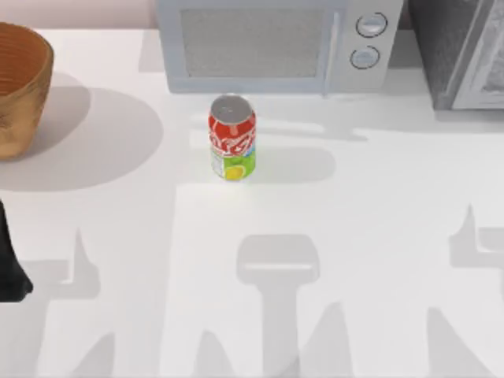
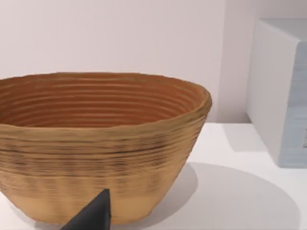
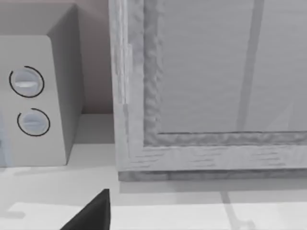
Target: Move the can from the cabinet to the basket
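The red can with a green-yellow band stands upright on the white table, just in front of the microwave. The woven orange-brown basket sits at the table's far left; its ribbed wall is close in the left wrist view. The cabinet stands at the back right, its pale framed front panel shut. My left gripper shows as a dark tip just before the basket. My right gripper shows as a dark tip facing the cabinet's front. Neither is near the can.
A light grey microwave with two round knobs stands at the back middle, between basket and cabinet. A dark part of my left arm is at the left edge. Open white table lies in front of the can.
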